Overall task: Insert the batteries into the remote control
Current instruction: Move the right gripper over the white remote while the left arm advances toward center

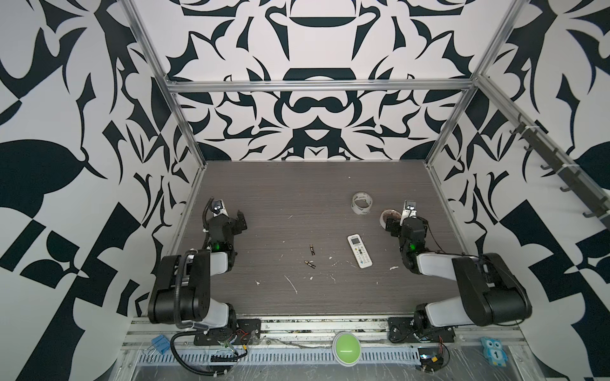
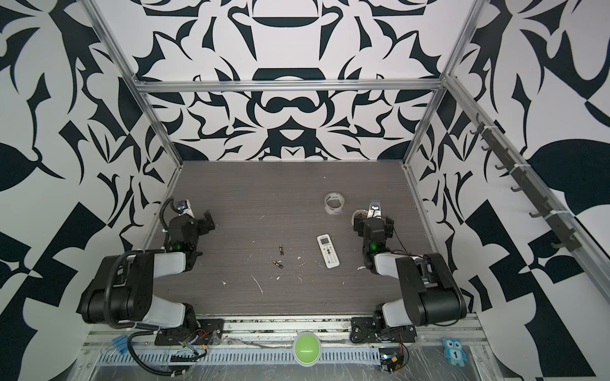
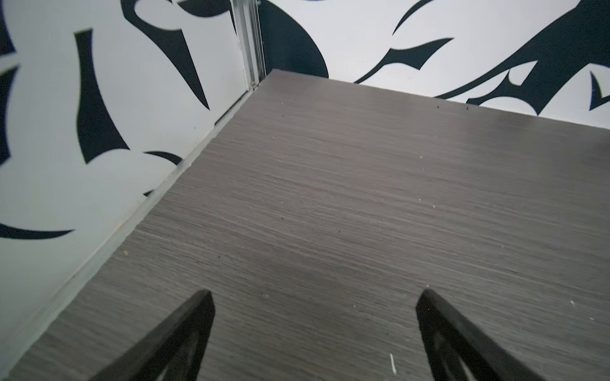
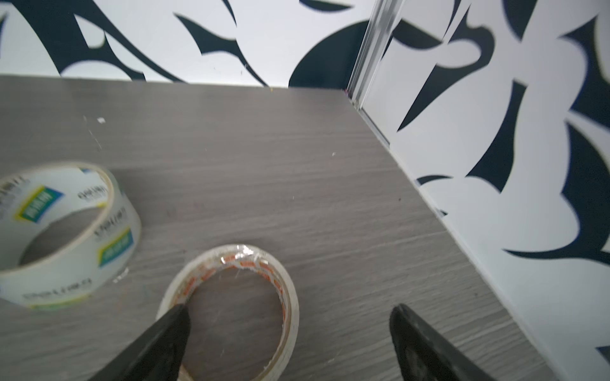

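Tape roll [image 4: 114, 252] label only in right wrist view (batteries [image 1: 311, 249] only overhead)

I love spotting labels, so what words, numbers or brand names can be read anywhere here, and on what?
"1": on the blue owl tag by the front rail.
Lettering and blue-green labels on the big tape roll: too blurred to read.
Orange print inside the small tape roll: unreadable.
Screen and button marks on the remote control: too small to read.
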`<state>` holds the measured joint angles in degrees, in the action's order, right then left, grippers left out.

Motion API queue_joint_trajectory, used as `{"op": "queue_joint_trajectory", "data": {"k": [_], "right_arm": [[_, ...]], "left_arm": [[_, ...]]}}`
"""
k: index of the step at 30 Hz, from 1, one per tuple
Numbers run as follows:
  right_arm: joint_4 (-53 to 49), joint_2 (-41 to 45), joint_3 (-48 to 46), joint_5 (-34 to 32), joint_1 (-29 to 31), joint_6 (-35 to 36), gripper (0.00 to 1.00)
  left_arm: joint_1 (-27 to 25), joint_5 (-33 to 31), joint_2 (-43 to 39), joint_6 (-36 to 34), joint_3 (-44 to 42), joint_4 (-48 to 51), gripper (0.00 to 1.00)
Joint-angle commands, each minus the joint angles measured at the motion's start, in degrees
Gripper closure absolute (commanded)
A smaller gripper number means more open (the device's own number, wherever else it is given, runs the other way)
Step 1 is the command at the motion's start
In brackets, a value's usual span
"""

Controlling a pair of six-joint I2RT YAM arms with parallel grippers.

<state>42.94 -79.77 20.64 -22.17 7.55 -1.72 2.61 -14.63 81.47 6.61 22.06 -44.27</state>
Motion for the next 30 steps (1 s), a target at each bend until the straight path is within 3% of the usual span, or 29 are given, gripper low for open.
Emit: {"op": "queue_joint_trajectory", "data": {"k": [1,6,9,16,20,26,30], "right_arm": [[-8.8,4.6,3.2,-2.0,1.2,-0.3,0.03],[-29.9,13.8,9.6,-5.0,3.4,-5.5,0.01],[-39.7,18.4,11.8,-4.5,5.0,-8.3,0.01],[-58.9,20.6,20.3,7.3,7.6,-10.0,0.01],[-64.6,19.7,23.5,8.7,11.8,-10.4,0.01],[-69.3,19.3,25.7,6.9,19.7,-12.5,0.01],[-72.3,18.0,27.6,9.1,22.6,-13.5,0.01]], "left_arm": [[0.0,-2.2,-5.1,2.2,2.9,9.8,0.01],[-1.0,-4.4,-13.2,12.7,9.9,32.1,0.01],[-2.0,-1.3,-15.5,15.2,11.9,38.3,0.01],[-7.6,9.7,-18.9,21.2,15.6,46.4,0.01],[-13.9,10.2,-20.8,22.4,19.4,53.6,0.01],[-16.0,16.3,-23.4,27.5,20.3,58.0,0.01],[-19.0,16.7,-23.0,27.8,20.6,60.3,0.01]]}}
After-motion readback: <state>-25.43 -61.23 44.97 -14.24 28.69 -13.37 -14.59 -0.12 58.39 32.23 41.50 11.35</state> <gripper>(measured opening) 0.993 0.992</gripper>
